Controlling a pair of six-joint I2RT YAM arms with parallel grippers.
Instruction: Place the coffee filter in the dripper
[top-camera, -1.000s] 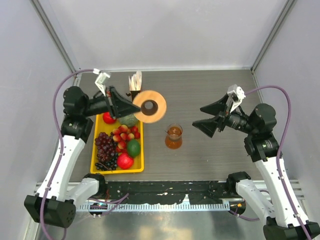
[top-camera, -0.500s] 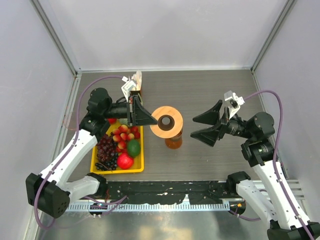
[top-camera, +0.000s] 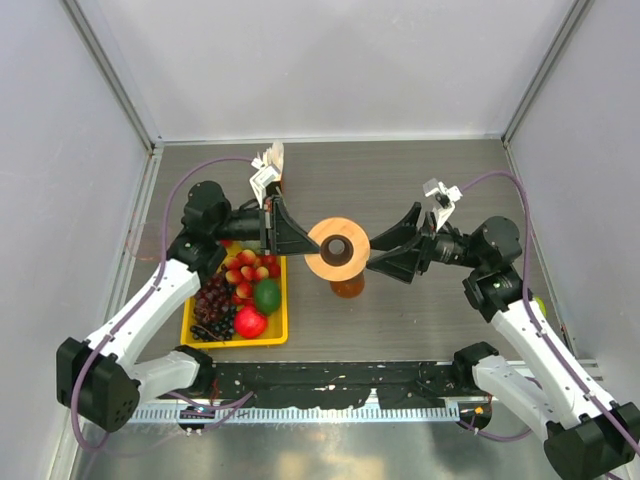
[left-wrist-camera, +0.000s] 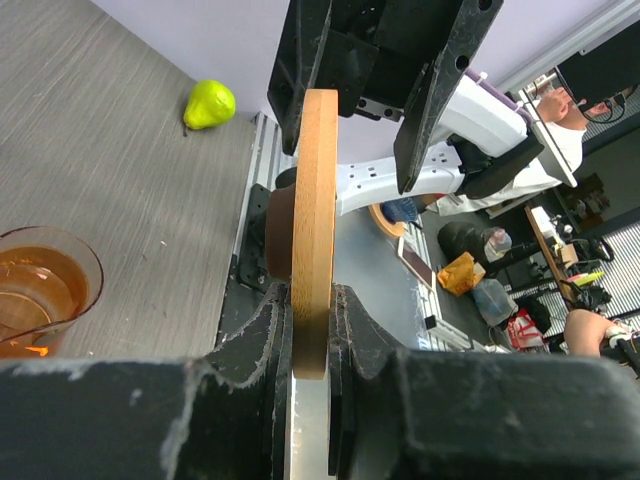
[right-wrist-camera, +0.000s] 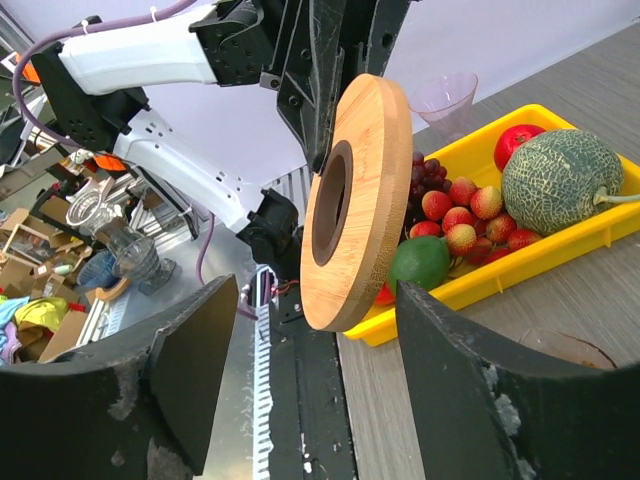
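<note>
Grey worktop (top-camera: 430, 180); left pincer (top-camera: 303, 241) nips the dripper (top-camera: 322, 263), seemingly rigid wood-collared, at its 9 o'clock rim; right pincer (top-camera: 375, 252) gapes empty.

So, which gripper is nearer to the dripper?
Left. The left gripper is clamped on the dripper at its ring's edge; the right gripper, open, sits just beside the opposite edge, apparently not touching.

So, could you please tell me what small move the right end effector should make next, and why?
Probably close the right end effector gently on the dripper: its open jaws frame the wooden collar, which the left end effector pinches by the opposite rim, in the air above the glass jug.
</note>
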